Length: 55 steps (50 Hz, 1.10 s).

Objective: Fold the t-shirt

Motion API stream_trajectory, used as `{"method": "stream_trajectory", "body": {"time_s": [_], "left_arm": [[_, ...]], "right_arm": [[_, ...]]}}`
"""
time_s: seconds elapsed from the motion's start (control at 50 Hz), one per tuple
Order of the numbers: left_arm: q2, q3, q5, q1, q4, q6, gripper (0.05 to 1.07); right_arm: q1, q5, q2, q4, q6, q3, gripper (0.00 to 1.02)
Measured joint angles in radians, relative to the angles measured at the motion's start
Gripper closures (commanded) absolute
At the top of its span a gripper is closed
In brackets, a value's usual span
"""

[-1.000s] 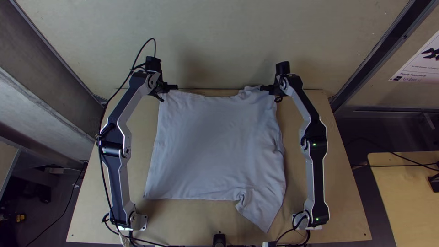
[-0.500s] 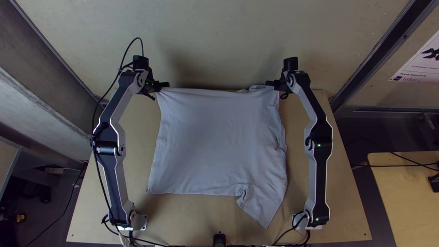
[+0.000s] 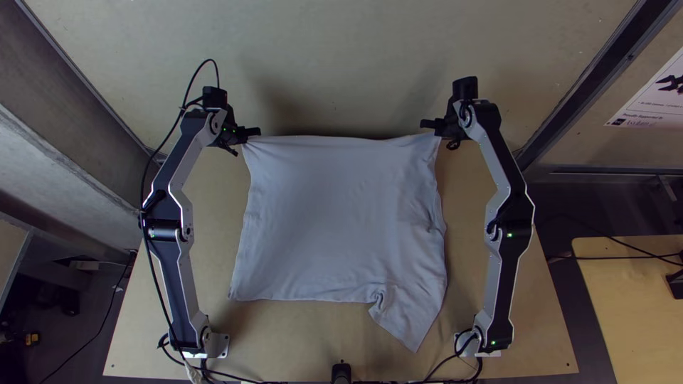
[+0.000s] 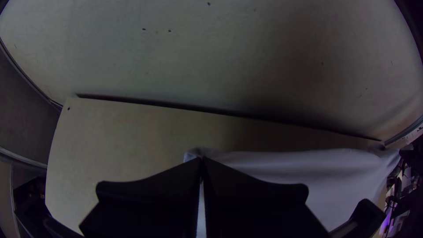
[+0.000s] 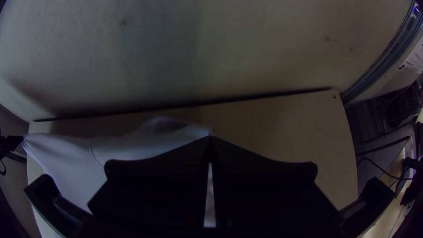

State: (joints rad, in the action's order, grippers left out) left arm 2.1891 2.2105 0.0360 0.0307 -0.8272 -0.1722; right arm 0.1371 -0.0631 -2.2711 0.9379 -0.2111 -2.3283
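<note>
The pale t-shirt (image 3: 341, 220) lies spread on the table, its far edge pulled nearly straight between the grippers and a bunched flap pointing toward the near edge at its lower right. At its far left corner is my left gripper (image 3: 252, 134); my right gripper (image 3: 431, 126) is at the far right corner. In the left wrist view my left gripper (image 4: 201, 160) is shut on the shirt (image 4: 343, 172). The right wrist view has my right gripper (image 5: 210, 139) shut on the other corner of the shirt (image 5: 66, 154).
A pale wall (image 3: 341, 64) rises behind the table's far edge. Bare wood (image 3: 284, 341) shows along the near side, where cables run between the arm bases. A second wooden table (image 3: 626, 306) stands off to the right.
Both grippers have moved apart, the left one leftward and the right one rightward, with the shirt corners. The shirt's far edge has straightened, and its near edge has shifted slightly up the picture.
</note>
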Motion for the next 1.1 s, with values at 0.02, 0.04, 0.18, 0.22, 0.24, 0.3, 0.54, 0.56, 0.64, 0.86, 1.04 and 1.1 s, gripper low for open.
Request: {"method": "stream_trajectory", "body": {"time_s": [0.02, 0.04, 0.18, 0.22, 0.24, 0.3, 0.54, 0.56, 0.64, 0.86, 1.04, 1.1], "left_arm": [[0.000, 0.000, 0.000, 0.002, -0.003, -0.001, 1.04], [0.000, 0.000, -0.003, 0.002, -0.006, -0.001, 1.04], [-0.003, -0.003, -0.026, 0.005, -0.024, -0.004, 1.04], [-0.007, -0.005, -0.031, 0.004, -0.030, -0.003, 1.04], [-0.009, -0.008, -0.033, 0.004, -0.032, -0.002, 1.04], [-0.020, -0.021, -0.037, 0.003, -0.038, 0.008, 1.04], [-0.126, -0.127, -0.056, -0.007, -0.038, 0.042, 1.04], [-0.137, -0.140, -0.059, -0.008, -0.037, 0.045, 1.04], [-0.180, -0.202, -0.063, -0.011, -0.014, 0.060, 1.04], [-0.256, -0.365, -0.063, -0.016, 0.042, 0.081, 1.04], [-0.352, -0.557, -0.063, -0.016, 0.120, 0.087, 1.04], [-0.383, -0.609, -0.063, -0.016, 0.134, 0.087, 1.04]], "right_arm": [[0.000, 0.000, 0.007, 0.007, 0.000, 0.012, 1.00], [0.000, 0.000, 0.015, 0.015, 0.002, 0.022, 1.00], [0.000, 0.000, 0.041, 0.083, 0.003, 0.069, 1.00], [0.000, 0.000, 0.047, 0.097, 0.003, 0.079, 1.00], [0.000, 0.000, 0.049, 0.101, 0.003, 0.083, 1.00], [0.000, 0.000, 0.061, 0.108, 0.003, 0.105, 1.00], [0.000, 0.000, 0.174, 0.113, 0.005, 0.263, 1.00], [0.000, 0.000, 0.186, 0.111, 0.006, 0.278, 1.00], [0.002, 0.000, 0.238, 0.094, 0.011, 0.347, 1.00], [0.027, 0.000, 0.395, 0.023, 0.025, 0.592, 1.00], [0.045, 0.000, 0.502, -0.019, 0.026, 0.760, 1.00], [0.050, 0.000, 0.533, -0.030, 0.026, 0.812, 1.00]]}}
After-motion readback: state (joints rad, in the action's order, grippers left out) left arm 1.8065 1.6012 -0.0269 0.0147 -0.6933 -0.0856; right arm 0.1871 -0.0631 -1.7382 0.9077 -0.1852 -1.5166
